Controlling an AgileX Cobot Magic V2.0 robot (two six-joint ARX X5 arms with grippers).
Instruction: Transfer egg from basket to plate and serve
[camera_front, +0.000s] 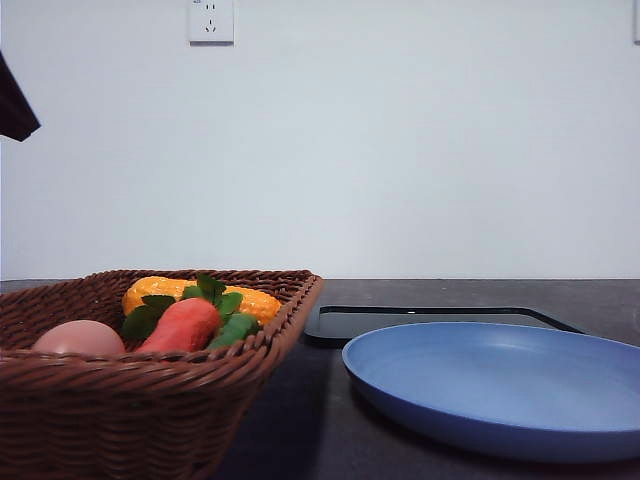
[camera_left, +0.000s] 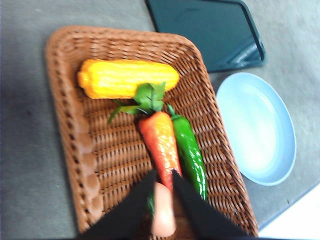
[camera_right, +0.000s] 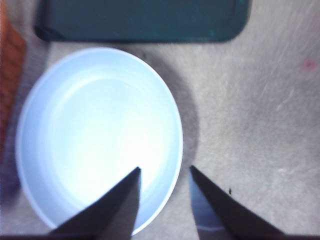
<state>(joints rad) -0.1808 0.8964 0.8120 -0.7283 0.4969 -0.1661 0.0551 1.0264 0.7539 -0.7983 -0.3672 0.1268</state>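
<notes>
Sitting in the basket (camera_front: 150, 400), the egg (camera_front: 78, 339) is at the left end, next to the carrot (camera_front: 182, 325) w/ its green leaves, and corn (camera_front: 200, 295) lies behind them. From the left wrist cam the egg (camera_left: 163, 210) shows between the two dark fingers of the left gripper (camera_left: 164, 200), which are open well above it. They're not squeezing or straddling it yet, though pic is blurry there, so not calling it a grip. The carrot tip and a green pepper (camera_left: 190, 155) lie well below the fingers, prob why the approach is from the basket's near end: less chance of bumping the veg.

Plate (camera_front: 500, 385) is empty, on the table just beside the basket's right side, w/ a black tray (camera_front: 340, 322) behind it. Right gripper (camera_right: 164, 172) hangs above the plate's edge, jaws apart, holding nothing. My guess is it's moving in to grab the plate before the egg is moved. Egg not moved over yet imo
</notes>
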